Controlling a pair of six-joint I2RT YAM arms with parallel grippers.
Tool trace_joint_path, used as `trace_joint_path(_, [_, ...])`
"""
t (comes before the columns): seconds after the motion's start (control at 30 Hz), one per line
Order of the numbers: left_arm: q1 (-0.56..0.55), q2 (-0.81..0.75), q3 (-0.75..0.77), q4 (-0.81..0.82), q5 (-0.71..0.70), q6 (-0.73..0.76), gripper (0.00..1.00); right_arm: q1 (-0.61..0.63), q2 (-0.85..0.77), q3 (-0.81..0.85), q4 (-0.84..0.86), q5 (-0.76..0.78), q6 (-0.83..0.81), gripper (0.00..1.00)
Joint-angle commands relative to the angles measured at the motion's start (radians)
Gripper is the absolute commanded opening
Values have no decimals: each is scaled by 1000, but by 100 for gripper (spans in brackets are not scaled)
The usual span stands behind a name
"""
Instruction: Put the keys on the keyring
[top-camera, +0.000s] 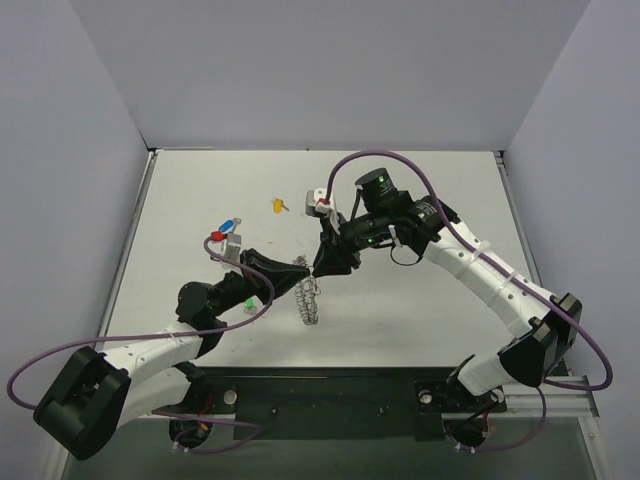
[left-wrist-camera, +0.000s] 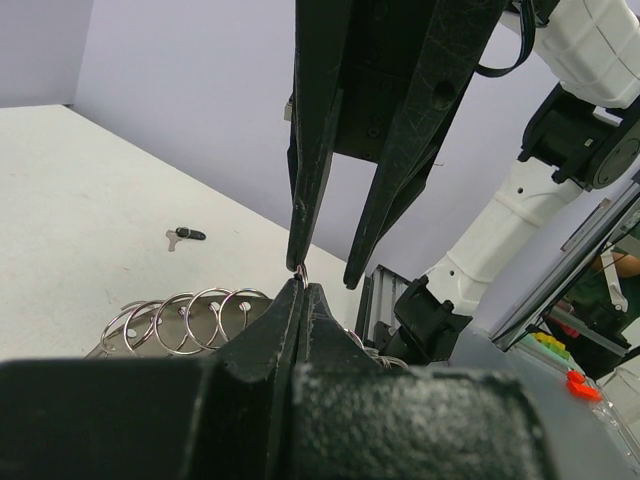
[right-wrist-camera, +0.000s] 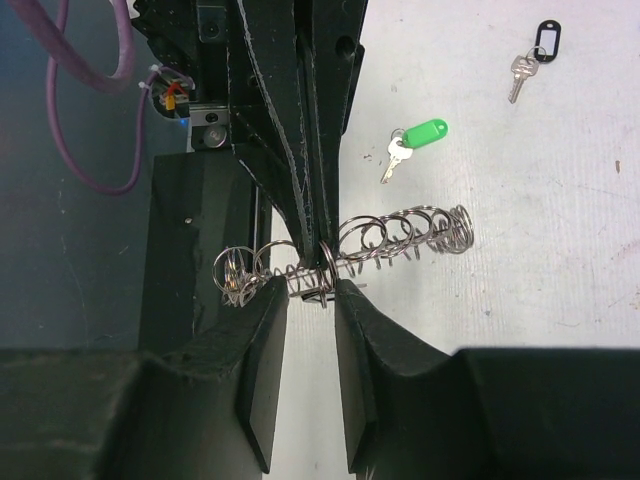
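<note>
The keyring is a coil-like row of silver rings hanging from my left gripper; it also shows in the right wrist view and the left wrist view. My left gripper is shut on one upright silver ring just above the coil. My right gripper is open, and its fingertips stand either side of that ring. A green-headed key lies beside the coil. A yellow-headed key and a blue-headed key lie further back.
A key with a black tag lies apart from the coil; it also shows in the left wrist view. The green key lies close by my left arm. The two grippers nearly touch.
</note>
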Motion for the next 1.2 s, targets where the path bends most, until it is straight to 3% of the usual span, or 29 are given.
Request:
trace_joint_path(0.0, [4,-11,42,363,-34,-33,0,9,7,8,18,-49,-3,22])
trace_joint_path(0.23, [4,-16,48,375,-40,-40,0,12,13,11,27,-49,13,22])
trace_joint_path(0.63, [4,-36,44,317,-32,-7,0,-32,10,26,67,-7,60,29])
trace_joint_path(1.07, [4,-40,59,326,-31,-14,0,-5,22,-2,96,-52,91,26])
trace_joint_path(1.17, [4,-42,59,327,-32,-14,0,3,25,-6,99,-63,97,21])
